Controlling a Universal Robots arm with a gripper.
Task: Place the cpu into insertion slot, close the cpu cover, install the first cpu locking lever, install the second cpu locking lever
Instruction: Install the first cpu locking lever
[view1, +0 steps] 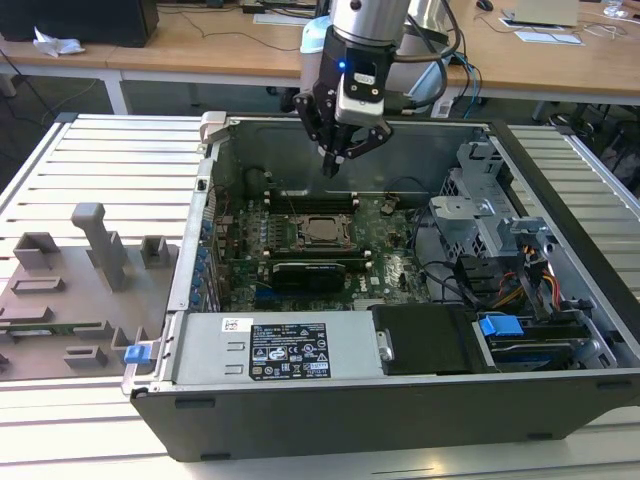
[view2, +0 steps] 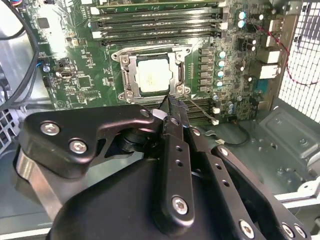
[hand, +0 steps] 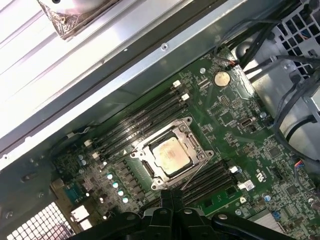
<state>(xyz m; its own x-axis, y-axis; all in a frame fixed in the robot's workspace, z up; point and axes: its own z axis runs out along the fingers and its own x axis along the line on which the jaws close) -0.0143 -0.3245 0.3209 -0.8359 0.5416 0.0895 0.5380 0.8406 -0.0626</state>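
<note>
Exterior view first: we see the gripper (view1: 330, 168) hanging over the open computer case (view1: 400, 400), above the motherboard (view1: 395, 262), its 2 fingers pinched together and carrying nothing. The cpu (view1: 322, 229) sits in the insertion slot (view1: 303, 237). In both wrist views its pale top shows through the window of the cpu cover (view2: 176, 75), which lies flat over it. In the second wrist view the closed fingertips (view2: 168, 104) appear just beside the socket. In the first wrist view 1 thin metal lever (hand: 192, 175) slants across the memory slots (hand: 210, 182) next to the socket.
</note>
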